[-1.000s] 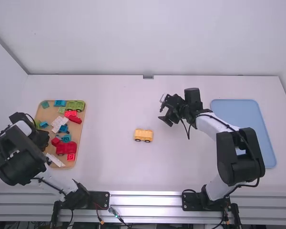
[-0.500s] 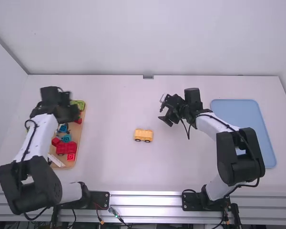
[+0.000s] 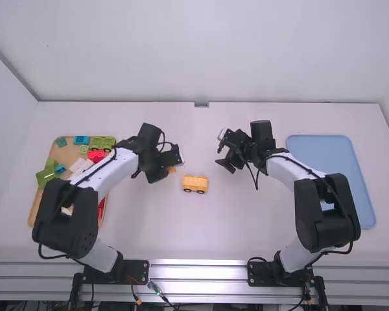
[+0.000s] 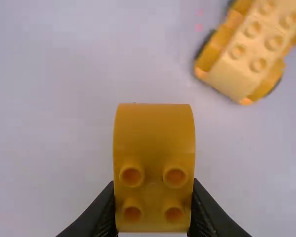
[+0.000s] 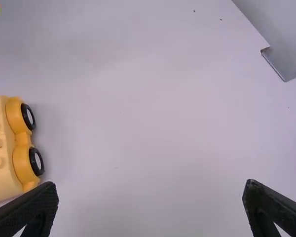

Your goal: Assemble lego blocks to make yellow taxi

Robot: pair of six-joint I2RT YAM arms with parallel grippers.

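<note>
Okay, left gripper [image 3: 171, 165]: closed on the yellow block [image 4: 154, 133], one finger each side, both touching. Block has a smooth curved part and four studs toward the left wrist camera. It doesn't touch the table [image 3: 181, 240].

Car base [image 3: 195, 184] sits upright on the table near the middle, wheels down, studs up. Block is just left of it in the high view, near, not touching; the two are apart in the left wrist view too.

Right gripper [image 3: 222, 152]: spread wide, nothing between the fingers, right of the car base and a bit farther from the arm bases. Right wrist view has two of the base's wheels, black tires with pale hubs.

Board [image 3: 35, 217] on the left holds loose pieces: green car piece [image 3: 104, 143], blue block [image 3: 81, 140], red block [image 3: 96, 155], white piece [image 3: 82, 166], others partly under the left arm. Blue tray [image 3: 321, 146] on the right, partly behind the right arm.
</note>
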